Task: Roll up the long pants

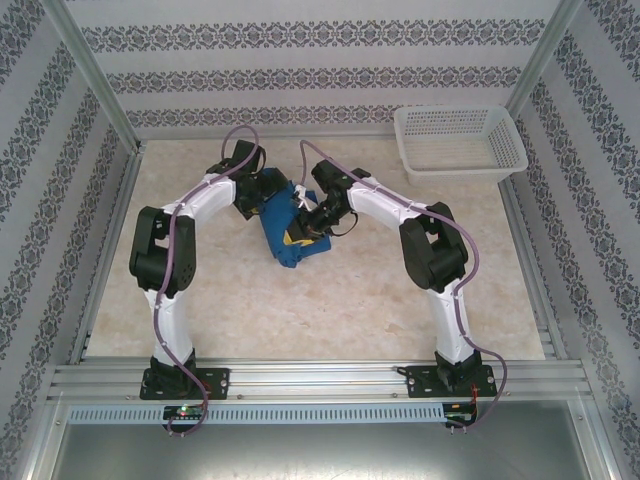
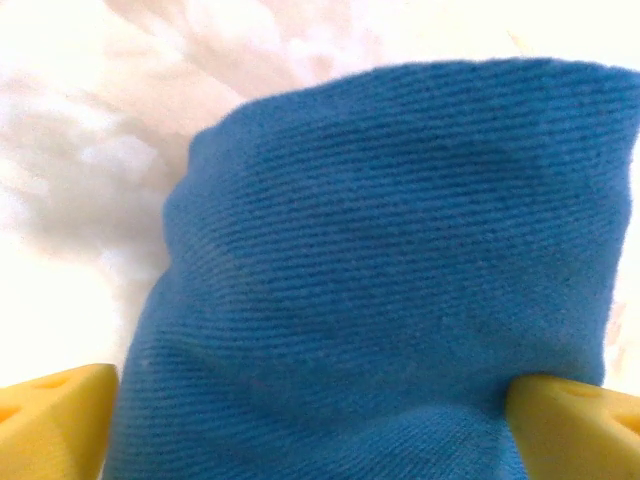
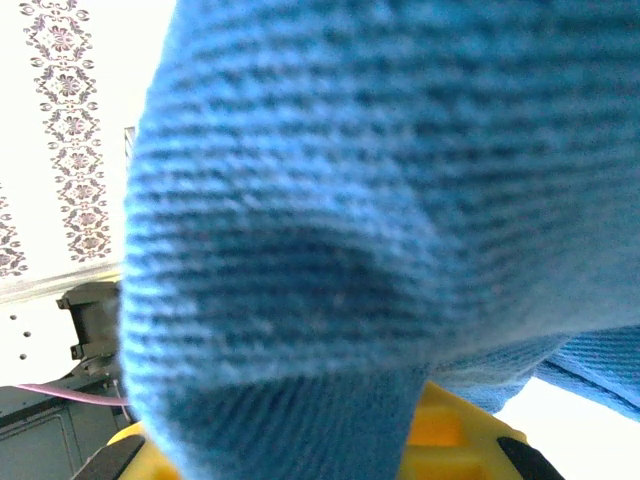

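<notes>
Sitting bunched up near the middle of the bench (image 1: 350,310), the long pants (image 1: 272,232) make a small blue heap. Left jaws are closing around the cloth. Right jaws grip the cloth.

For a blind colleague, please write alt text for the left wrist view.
A thick bundle of the blue pants sits between the two yellow fingers of the left gripper, both touching the cloth. Behind it lies the pale, washed-out table.
</notes>
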`<state>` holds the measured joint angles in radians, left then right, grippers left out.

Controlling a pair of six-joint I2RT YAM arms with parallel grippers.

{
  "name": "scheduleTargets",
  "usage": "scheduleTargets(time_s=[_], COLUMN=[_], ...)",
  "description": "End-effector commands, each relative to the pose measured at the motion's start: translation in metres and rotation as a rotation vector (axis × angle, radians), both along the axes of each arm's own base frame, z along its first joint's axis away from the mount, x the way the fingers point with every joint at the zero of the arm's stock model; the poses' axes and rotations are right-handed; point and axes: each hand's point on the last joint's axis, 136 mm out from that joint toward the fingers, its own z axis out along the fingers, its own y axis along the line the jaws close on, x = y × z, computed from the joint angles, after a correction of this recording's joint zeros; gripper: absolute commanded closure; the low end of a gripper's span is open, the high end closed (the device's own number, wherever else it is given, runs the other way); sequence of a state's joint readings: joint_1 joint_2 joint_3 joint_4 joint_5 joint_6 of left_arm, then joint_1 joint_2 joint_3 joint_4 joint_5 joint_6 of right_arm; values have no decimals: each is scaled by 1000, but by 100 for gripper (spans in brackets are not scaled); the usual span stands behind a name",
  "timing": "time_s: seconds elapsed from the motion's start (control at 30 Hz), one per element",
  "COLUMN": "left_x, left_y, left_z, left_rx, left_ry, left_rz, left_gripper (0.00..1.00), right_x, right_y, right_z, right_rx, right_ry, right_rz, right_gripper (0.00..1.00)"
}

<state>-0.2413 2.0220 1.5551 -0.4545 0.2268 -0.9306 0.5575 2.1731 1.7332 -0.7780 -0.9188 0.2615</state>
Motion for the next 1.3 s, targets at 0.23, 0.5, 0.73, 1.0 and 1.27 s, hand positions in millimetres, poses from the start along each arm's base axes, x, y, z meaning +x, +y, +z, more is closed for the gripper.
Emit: scheduleTargets(time_s=[0.23,0.5,0.73,1.0,1.27], left_x=[17,4,-17,-32,-41], left_y=[-4,1,-2,-10,-16], left_z=[-6,2,-4,-3,3], left_rx=[10,36,28,-15,-45], left_ry=[-31,37,122,150,160], left_rz=[-1,11,25,27,-3], left_gripper=[100,100,100,100,100], right_x=[-26,-8,-11,16,57], right_y=[-58,-90,-36,-16,-34], right_z=[-13,36,55,-4,-23], right_rx=[-296,-706,-907,-1160,-1316], right_ry=[-2,-454,-839,-998,-1151], right_rz=[-1,-52,-16,99,179], right_gripper=[44,2,2,2,2])
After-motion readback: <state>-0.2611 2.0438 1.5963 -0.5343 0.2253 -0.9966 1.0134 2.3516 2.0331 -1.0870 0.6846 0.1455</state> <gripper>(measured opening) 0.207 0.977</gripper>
